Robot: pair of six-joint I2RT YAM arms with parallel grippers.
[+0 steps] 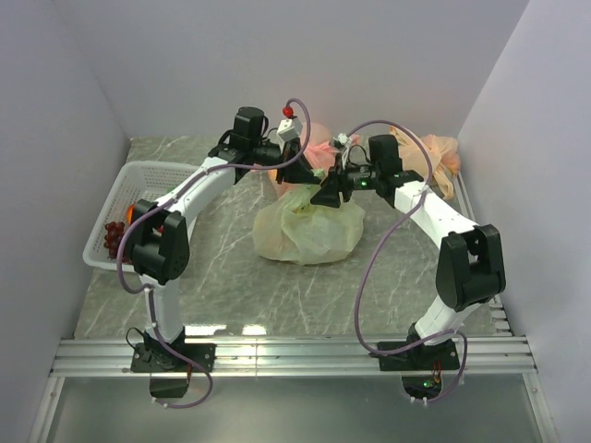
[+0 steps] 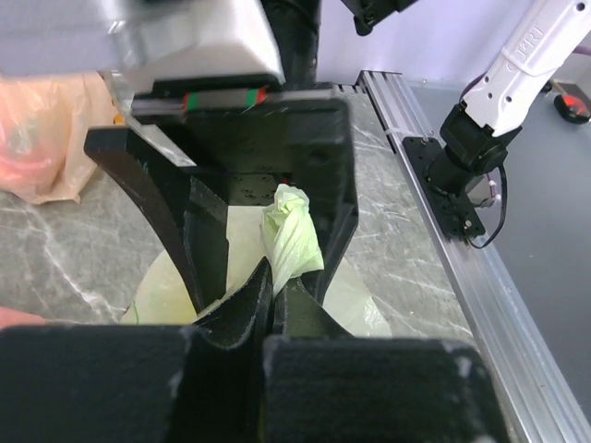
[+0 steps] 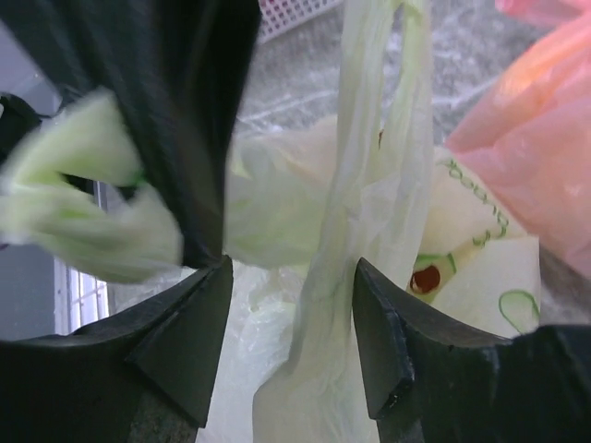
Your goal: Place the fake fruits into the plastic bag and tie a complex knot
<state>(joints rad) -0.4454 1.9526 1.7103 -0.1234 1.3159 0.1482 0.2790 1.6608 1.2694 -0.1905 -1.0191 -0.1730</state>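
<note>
Grey, marble-veined surface (image 1: 231, 295) lies between plain white walls, and two arms reach in from its near edge. At far left sits one white plastic lattice basket (image 1: 152, 167) holding a small cluster of dark-red glossy fake fruits (image 1: 113, 237), too small to count.

The left end effector (image 2: 271, 291) is pressed together on one twisted, crinkled handle end (image 2: 291, 235). The left wrist view shows this pinch.

Three bags are in view. One thin, translucent pale-green plastic bag (image 1: 309, 231) slumps at the centre of the surface, bulging and wrinkled. One pink knotted bag (image 1: 320, 148) lies just behind it.

The right end effector (image 3: 294, 277) has its jaws apart. A long pale-green handle strip (image 3: 369, 185) hangs between them, seen only from the right wrist. Whether it touches them is unclear.

One orange-tan knotted bag (image 1: 441, 152) rests at far right, against the back wall.
</note>
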